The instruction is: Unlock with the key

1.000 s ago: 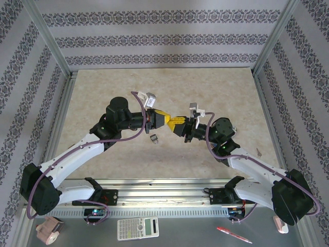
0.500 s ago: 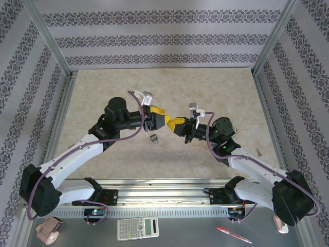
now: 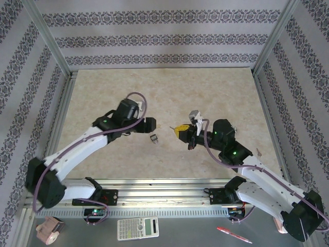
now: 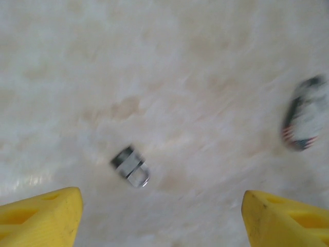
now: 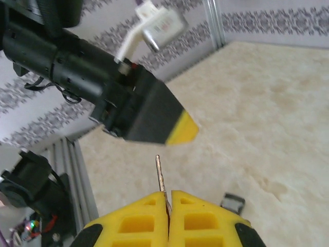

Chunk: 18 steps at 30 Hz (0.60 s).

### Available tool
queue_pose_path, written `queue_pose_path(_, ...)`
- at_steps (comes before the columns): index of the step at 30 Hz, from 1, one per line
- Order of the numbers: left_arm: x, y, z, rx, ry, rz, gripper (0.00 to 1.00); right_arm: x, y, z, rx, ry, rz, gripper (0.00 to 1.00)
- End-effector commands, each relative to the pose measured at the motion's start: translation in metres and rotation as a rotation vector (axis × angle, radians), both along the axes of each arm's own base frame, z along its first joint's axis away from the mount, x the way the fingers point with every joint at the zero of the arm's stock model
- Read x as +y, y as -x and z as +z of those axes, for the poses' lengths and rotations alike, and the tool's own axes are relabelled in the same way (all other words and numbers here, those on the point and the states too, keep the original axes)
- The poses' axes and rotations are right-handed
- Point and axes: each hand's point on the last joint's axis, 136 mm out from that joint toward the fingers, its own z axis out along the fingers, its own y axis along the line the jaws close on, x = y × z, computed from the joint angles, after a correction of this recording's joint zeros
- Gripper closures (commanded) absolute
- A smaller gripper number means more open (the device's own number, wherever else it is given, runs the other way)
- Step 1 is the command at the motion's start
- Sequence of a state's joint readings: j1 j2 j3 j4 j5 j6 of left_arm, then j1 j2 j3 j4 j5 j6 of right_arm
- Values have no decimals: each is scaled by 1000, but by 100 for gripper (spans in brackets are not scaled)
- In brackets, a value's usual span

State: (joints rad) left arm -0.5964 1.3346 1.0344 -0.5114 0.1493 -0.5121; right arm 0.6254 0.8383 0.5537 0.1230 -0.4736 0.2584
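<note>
One padlock [image 4: 130,166] lies below left tool [image 4: 162,213], jaws apart | right tool [image 5: 168,198] clamped on key [image 5: 161,172] | blurred striped thing [image 4: 303,121] aside, possibly hardware

Beige marbled table [image 3: 205,87], patterned striped walls [image 3: 164,38], aluminium frame [image 3: 50,38]

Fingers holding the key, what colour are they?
Yellow. The right fingers show best in the right wrist view, shut on the thin key.
</note>
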Motion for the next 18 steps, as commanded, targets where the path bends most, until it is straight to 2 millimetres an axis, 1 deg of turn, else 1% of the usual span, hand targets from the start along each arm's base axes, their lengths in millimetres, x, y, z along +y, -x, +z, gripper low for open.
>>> queue_pose_path(1, 9, 20, -42, 168, -178, -22, 20, -13, -4, -25, 29, 146, -77, 100)
queue_pose_path(3, -3, 19, -55, 227, -167, -34, 21, -13, -1, -29, 30, 157, -74, 100)
queue_pose_path(7, -7, 14, -87, 337, -241, -28, 24, -8, 5, -31, 13, 153, -54, 100)
queue_pose_path(11, -22, 3, -101, 375, -204, 2, 26, -8, 9, -39, 8, 165, -43, 100)
queue_pose_path(13, -26, -4, -111, 388, -215, 11, 29, -10, 11, -41, 6, 164, -48, 100)
queue_pose_path(16, -28, -10, -129, 419, -254, 13, 37, -14, 14, -41, -6, 159, -52, 100)
queue_pose_path(18, -30, -13, -134, 415, -297, -7, 40, -16, 17, -40, -16, 151, -51, 100)
